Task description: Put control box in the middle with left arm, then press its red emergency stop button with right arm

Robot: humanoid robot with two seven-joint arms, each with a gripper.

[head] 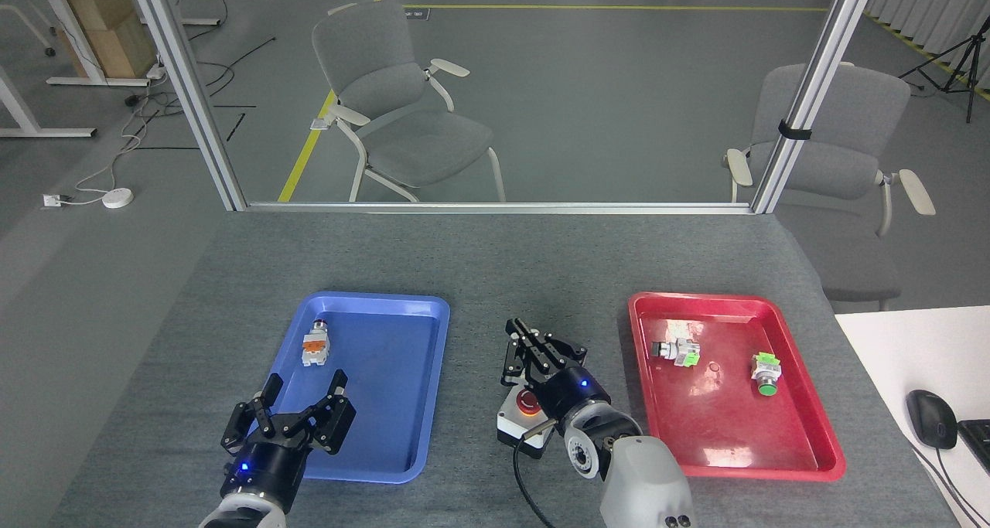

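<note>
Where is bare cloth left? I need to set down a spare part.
Free: the wide strip of table beyond both trays, and the cloth left of the blue tray. Crowded: the gap between it and the red tray, filled by the control box and right gripper. The left gripper hangs over the blue tray's near left corner.

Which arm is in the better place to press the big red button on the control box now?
The right. Its tool is directly over the control box, between the two trays, and the red emergency stop button shows just beside its wrist. The left tool is open over the blue tray, well away from the box.
</note>
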